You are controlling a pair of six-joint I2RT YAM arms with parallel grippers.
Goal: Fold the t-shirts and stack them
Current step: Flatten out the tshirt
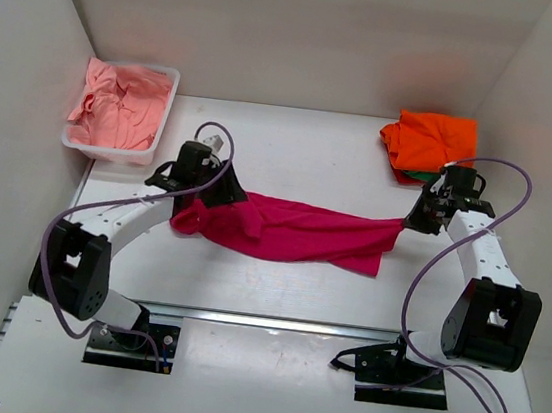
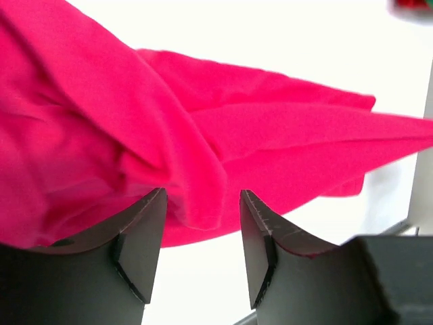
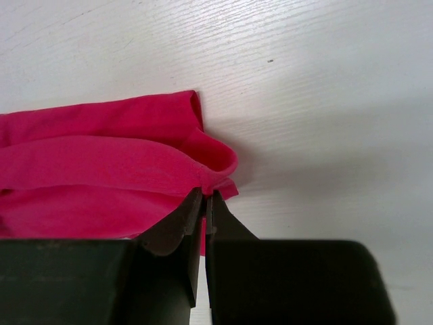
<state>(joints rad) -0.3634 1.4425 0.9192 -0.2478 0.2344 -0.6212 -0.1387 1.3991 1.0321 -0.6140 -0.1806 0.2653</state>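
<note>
Magenta shirt: soft matte knit, crumpled. It lies as a long band across the centre of the table, spanning from one gripper to the other. The L end is bunched w/ deep folds and the R end tapers to a narrow point.

L gripper: sits at the bunched end. In the L wrist view its black wedge-shaped fingers stand apart. A rolled fold of cloth lies across the gap just past the tips and is not clamped.

R gripper: sits at the tapered end. In the R wrist view its fingers are pressed together on a small pinch of the shirt's corner. A rounded hem loop shows just beyond the tips.

Other shirts:
- Orange shirt: folded into a rough block at the far R corner.
- Green shirt: only a sliver shows, under the orange one's near edge.
- Salmon shirts: a crumpled heap inside the tub, which is white plastic, rectangular, at the far L corner.

View notes:
- Top view only: full span of the magenta shirt, both piles, and the purple cables looping off each arm.
- L wrist view only: the gap between the L fingers. The top view hides it.
- R wrist view only: the pinch itself, plus fine wood grain in the white table surface. From above that surface looks smooth.
</note>
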